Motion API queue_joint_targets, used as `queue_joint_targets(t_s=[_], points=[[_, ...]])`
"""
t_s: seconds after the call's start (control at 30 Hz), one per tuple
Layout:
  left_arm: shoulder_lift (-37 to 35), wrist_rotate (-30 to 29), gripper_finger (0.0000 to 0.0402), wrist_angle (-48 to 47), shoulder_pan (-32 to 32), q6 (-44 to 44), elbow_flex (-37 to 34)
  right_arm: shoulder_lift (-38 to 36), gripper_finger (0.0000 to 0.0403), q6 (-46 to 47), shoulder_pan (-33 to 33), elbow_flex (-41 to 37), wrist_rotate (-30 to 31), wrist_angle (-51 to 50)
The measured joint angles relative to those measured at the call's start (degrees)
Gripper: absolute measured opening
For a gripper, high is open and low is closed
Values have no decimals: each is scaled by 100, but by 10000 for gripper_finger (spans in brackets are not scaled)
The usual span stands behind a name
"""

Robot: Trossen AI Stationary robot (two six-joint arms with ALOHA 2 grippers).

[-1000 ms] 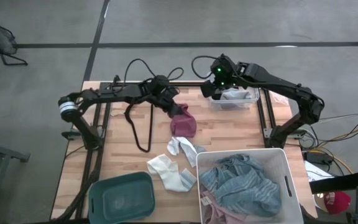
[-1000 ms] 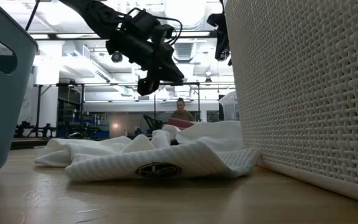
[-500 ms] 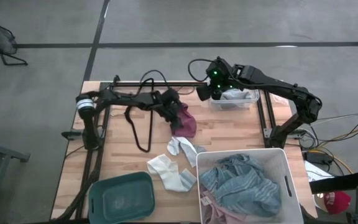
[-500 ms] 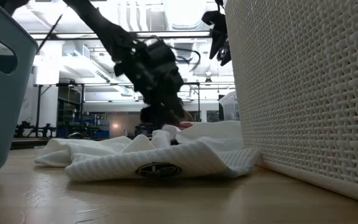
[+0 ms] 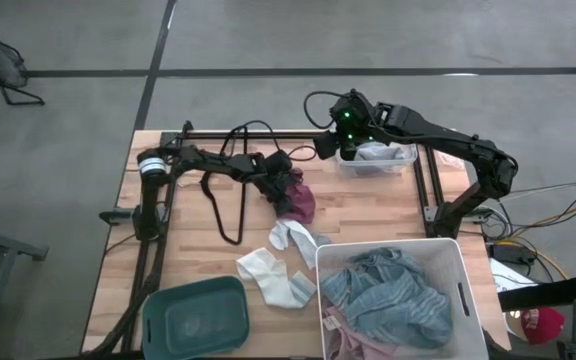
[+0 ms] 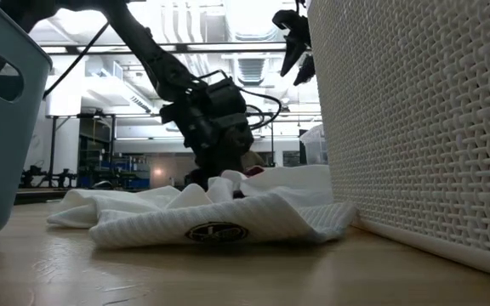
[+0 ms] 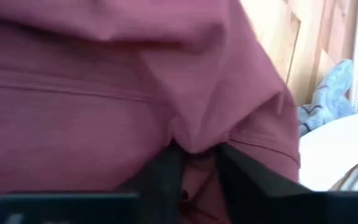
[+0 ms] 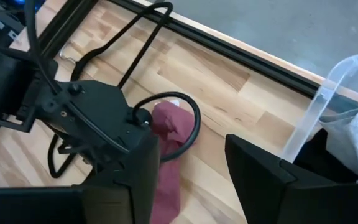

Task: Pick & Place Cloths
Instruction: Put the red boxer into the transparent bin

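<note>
The left gripper (image 7: 194, 171) is pinched onto a small fold of the maroon cloth (image 5: 303, 200) lying mid-tabletop (image 5: 368, 215), so it could slip free on lifting, while the right gripper (image 8: 188, 165) hovers open near the clear bin (image 5: 376, 160).

1. Bare wood stretches between the maroon cloth and the right-hand rail, so there's easy room there.
2. The white basket (image 5: 398, 300) and green bin (image 5: 196, 316) block the near side.
3. A black clothes hanger (image 5: 223, 208) lies beside the maroon cloth (image 5: 303, 200).
4. The clear tub (image 5: 376, 158) fills the far right corner.
</note>
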Motion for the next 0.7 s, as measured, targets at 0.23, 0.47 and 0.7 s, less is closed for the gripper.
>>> queue_joint_targets(t_s=[0.23, 0.47, 0.7], points=[[-37, 201, 13, -45, 31, -65, -14, 0, 156, 0, 10, 0, -30, 223], [-582, 315, 6, -11, 56, -195, -21, 2, 130, -2, 20, 0, -46, 262], [-1668, 81, 4, -34, 96, -195, -20, 2, 104, -94, 77, 0, -310, 259]])
